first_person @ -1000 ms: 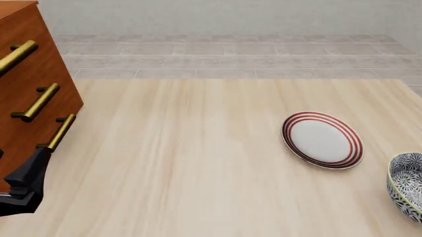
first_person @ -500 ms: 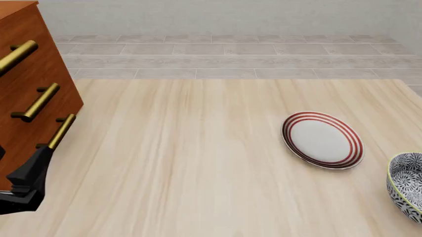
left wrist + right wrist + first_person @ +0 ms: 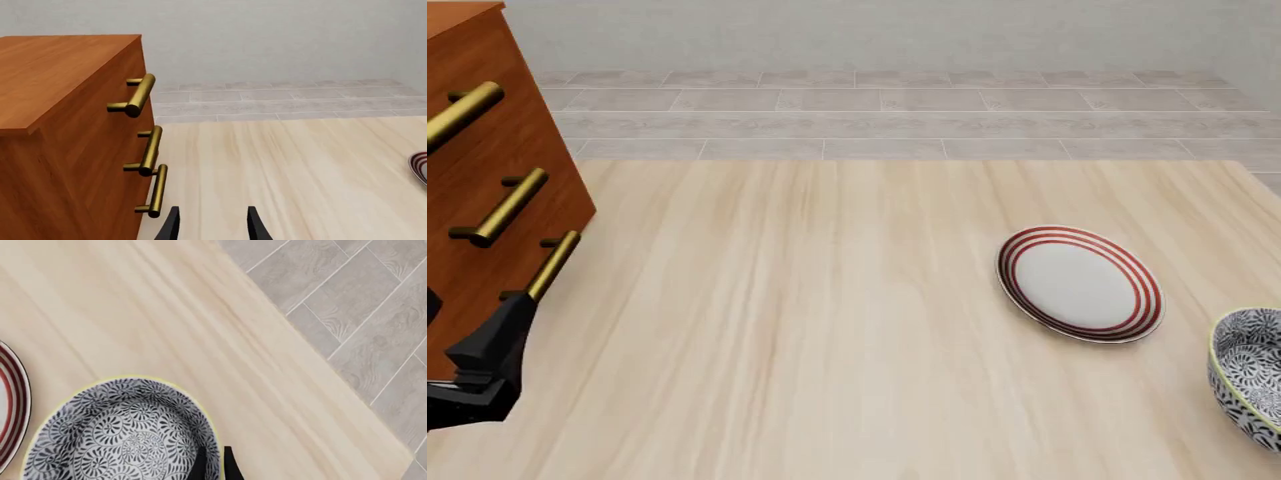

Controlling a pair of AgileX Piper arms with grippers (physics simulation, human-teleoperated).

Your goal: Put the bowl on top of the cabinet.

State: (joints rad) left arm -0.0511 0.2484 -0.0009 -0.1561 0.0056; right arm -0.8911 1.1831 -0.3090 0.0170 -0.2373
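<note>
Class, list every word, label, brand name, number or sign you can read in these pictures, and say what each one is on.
None: no readable text in any view.
The bowl carries only a blue floral pattern.
The plate carries only red rings.
The cabinet shows plain wood and brass handles, no label.

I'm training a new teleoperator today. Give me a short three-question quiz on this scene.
1. True or false: the bowl already sits on top of the cabinet.
2. Which object lies nearest the bowl? A) the plate B) the cabinet C) the left gripper
3. Fill in: in the right wrist view, the right gripper hovers over the bowl's ____.

Key: 1. False; the bowl rests on the table at its right edge, far from the cabinet. 2. A. 3. Rim; the fingertips show above the rim, with only a narrow gap between them.
</note>
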